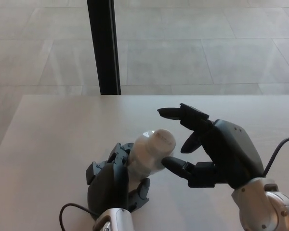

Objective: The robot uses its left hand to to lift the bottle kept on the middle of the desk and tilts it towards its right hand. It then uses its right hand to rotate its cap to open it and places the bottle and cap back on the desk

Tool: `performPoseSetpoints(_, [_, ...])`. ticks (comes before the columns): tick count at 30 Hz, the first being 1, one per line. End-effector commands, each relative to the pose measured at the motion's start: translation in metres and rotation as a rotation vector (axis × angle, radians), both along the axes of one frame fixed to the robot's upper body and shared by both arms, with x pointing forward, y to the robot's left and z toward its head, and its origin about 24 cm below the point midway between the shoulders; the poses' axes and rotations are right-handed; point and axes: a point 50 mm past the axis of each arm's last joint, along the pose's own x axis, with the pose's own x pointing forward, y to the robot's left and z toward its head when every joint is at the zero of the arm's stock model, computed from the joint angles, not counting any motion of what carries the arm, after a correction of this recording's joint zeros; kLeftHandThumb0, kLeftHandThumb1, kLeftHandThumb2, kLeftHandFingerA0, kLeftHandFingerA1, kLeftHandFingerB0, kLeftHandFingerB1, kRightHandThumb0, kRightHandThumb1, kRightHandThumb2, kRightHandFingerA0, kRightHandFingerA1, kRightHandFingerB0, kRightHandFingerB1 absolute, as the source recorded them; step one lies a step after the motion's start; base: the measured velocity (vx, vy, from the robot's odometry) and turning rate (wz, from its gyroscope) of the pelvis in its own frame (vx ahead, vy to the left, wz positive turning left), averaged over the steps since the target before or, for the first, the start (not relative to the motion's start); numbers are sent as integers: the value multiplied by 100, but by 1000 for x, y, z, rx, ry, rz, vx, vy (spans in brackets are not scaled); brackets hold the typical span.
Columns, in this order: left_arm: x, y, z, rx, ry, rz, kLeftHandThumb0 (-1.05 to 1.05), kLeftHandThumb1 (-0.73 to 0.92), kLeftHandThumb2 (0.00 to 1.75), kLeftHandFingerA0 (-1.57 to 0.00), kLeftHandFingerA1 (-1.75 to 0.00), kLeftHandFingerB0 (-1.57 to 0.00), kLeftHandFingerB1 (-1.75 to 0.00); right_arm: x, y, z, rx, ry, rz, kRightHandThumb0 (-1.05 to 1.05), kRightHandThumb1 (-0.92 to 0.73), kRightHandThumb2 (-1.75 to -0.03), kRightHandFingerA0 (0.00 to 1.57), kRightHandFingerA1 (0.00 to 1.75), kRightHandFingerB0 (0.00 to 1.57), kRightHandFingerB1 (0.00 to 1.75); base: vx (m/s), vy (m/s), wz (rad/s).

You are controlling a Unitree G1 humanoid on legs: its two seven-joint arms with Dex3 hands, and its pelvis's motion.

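A small white bottle [145,159] is held above the desk [53,139], tilted with its top toward the right. Its white cap [162,140] sits on the neck. My left hand [113,180] is shut on the bottle's body from below and behind, hiding the lower part. My right hand [209,147] is open right beside the cap, its fingers spread around it: one finger reaches over the cap, and the thumb [176,167] lies just below it. I cannot tell whether any finger touches the cap.
The pale desk's far edge runs across the middle of the picture. Behind it a black vertical post [103,45] stands on a tiled floor. A black cable [279,149] runs from my right wrist.
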Motion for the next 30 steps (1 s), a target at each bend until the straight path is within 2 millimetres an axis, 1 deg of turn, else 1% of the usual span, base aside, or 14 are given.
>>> performPoseSetpoints(1, [-11,13,-26,68,159,36,19,79,89,-65,-106,-43,-70,0,-3,-8,-36,28,-2,-55,-60,-59,83,101,46,42,0,0,0])
performPoseSetpoints(2, [-11,14,-26,60,156,38,9,92,66,-59,-125,-49,-75,0,-5,-9,-50,38,-6,-55,-62,-59,84,101,46,42,0,0,0])
performPoseSetpoints(3, [-11,14,-26,59,156,38,9,92,66,-59,-125,-49,-75,1,-5,-9,-51,39,-6,-55,-62,-59,84,101,46,42,0,0,0])
performPoseSetpoints(4, [-11,14,-25,62,158,41,7,92,64,-58,-98,-41,-59,1,-5,-9,-53,37,-9,-54,-63,-59,87,102,47,43,0,0,0])
performPoseSetpoints(6, [-11,14,-25,68,160,45,6,91,65,-59,-94,-42,-59,1,-5,-9,-55,37,-13,-54,-64,-60,88,104,47,43,0,0,0])
performPoseSetpoints(18, [-12,9,-25,59,165,44,8,92,66,-59,-106,-41,-57,4,-5,-10,-69,19,-20,-53,-68,-61,103,109,50,46,0,0,0])
performPoseSetpoints(20, [-13,8,-25,57,159,50,7,92,63,-57,-120,-47,-72,4,-4,-10,-69,21,-20,-53,-68,-61,103,110,50,45,0,0,0])
performPoseSetpoints(21, [-12,8,-26,56,153,48,21,84,86,-64,-112,-49,-83,4,-2,-9,-63,21,-17,-53,-67,-60,102,113,50,47,0,0,0])
performPoseSetpoints(22, [-13,7,-27,39,152,52,9,92,65,-57,-128,-51,-85,3,1,-8,-51,13,-12,-52,-66,-60,102,112,50,48,0,0,0])
performPoseSetpoints(23, [-14,7,-27,40,156,47,10,92,64,-59,-131,-50,-90,3,2,-8,-53,10,-9,-52,-66,-60,101,113,50,48,0,0,0])
performPoseSetpoints(26, [-13,7,-28,62,156,48,9,92,66,-60,-128,-54,-90,3,3,-6,-52,7,-8,-52,-66,-60,102,114,49,48,0,0,0])
performPoseSetpoints(27, [-14,8,-29,76,147,34,12,92,69,-51,-86,-43,-62,2,4,-6,-52,1,-4,-52,-66,-60,103,113,49,47,0,0,0])
performPoseSetpoints(29, [-14,8,-30,63,161,40,19,81,88,-56,-100,-44,-73,2,5,-6,-51,-2,-3,-52,-66,-60,104,112,49,47,0,0,0])
performPoseSetpoints(30, [-14,9,-30,75,164,35,9,92,68,-57,-103,-43,-64,2,5,-6,-50,-2,-2,-52,-65,-60,104,113,49,48,0,0,0])
